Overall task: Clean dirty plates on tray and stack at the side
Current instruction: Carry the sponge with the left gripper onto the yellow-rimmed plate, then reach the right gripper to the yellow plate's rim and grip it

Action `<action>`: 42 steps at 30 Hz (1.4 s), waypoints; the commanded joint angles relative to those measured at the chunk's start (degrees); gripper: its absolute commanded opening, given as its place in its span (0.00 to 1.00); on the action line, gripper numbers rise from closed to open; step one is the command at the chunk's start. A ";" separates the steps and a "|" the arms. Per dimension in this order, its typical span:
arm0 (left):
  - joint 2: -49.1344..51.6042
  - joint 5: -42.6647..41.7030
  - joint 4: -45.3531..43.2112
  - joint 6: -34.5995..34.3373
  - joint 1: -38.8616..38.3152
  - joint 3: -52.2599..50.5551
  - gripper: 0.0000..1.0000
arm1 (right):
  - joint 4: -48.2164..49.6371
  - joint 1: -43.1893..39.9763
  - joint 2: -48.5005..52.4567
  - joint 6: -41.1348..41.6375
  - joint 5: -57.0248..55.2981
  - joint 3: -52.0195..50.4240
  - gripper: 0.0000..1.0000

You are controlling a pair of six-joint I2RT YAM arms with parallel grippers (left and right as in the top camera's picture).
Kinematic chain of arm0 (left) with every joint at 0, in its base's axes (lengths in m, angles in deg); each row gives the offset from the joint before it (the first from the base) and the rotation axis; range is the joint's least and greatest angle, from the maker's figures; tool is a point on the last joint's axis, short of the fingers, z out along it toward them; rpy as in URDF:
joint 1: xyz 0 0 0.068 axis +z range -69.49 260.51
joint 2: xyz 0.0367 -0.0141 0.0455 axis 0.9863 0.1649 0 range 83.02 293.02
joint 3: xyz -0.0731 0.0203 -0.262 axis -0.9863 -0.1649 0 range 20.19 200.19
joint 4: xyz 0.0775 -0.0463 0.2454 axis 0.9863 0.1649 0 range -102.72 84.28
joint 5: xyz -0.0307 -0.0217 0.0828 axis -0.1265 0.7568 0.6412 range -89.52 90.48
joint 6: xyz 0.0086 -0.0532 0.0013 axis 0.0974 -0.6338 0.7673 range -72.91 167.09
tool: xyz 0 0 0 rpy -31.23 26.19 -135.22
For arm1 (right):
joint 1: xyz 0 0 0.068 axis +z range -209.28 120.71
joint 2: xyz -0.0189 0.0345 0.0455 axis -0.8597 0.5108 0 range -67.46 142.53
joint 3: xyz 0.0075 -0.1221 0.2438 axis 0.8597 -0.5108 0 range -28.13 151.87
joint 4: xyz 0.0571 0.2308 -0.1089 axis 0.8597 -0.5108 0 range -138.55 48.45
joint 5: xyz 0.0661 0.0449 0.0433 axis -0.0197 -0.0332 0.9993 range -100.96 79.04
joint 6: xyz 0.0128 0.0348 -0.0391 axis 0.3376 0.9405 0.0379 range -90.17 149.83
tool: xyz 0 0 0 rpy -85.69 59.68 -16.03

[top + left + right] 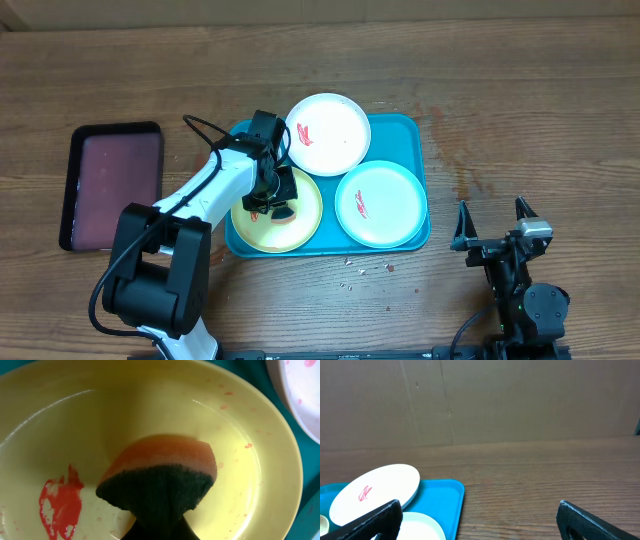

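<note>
3 round plates (pixel 340 150) fill 1 turquoise tray (pixel 415 128) at mid-desk (pixel 500 90), its long axis running left to right in the overhead view. Each carries 1 red smear: white plate (pixel 327 134) at the back, teal-rimmed plate (pixel 381 203) front right, yellow-green plate (pixel 305 222) front left. The left tool (pixel 277 200) pinches 1 orange-and-green sponge (pixel 162 467) over the yellow-green plate. The right tool (pixel 491 215) gapes wide, empty, well apart from the tray.

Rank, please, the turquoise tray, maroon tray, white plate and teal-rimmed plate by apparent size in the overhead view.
1. turquoise tray
2. maroon tray
3. white plate and teal-rimmed plate: look alike, unranked.
</note>
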 commanded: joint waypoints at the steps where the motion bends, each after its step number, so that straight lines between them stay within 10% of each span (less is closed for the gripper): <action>1: -0.15 0.74 -0.13 -0.59 0.20 -0.35 0.04 | 0.33 -0.11 -0.46 -0.26 -0.50 -0.61 1.00; 6: -0.15 0.74 -0.11 -1.49 0.20 -0.35 0.04 | 5.46 -0.11 -0.46 10.64 13.27 -0.61 1.00; 9: -0.15 0.76 -0.13 -2.56 0.20 -0.35 0.04 | 21.18 -0.11 -0.46 30.91 20.61 -0.59 1.00; 15: -0.15 0.76 -0.33 -2.56 0.15 -0.42 0.04 | 48.72 -0.17 -0.46 25.42 19.04 3.65 1.00; 27: -0.15 0.76 -1.40 -2.54 -0.35 -0.46 0.04 | -36.46 -0.11 31.95 6.60 28.04 59.98 1.00; 31: -0.15 0.79 -1.55 -2.51 -0.81 -0.46 0.04 | -41.81 -0.11 42.73 8.09 49.27 64.57 1.00; 33: -0.15 0.87 -1.53 -2.49 -0.92 -0.46 0.04 | -38.99 -0.09 47.04 9.44 52.94 64.52 0.80; 42: -0.15 0.92 -1.62 -2.54 -0.92 -0.46 0.04 | -38.84 10.05 68.63 20.74 28.17 64.54 0.56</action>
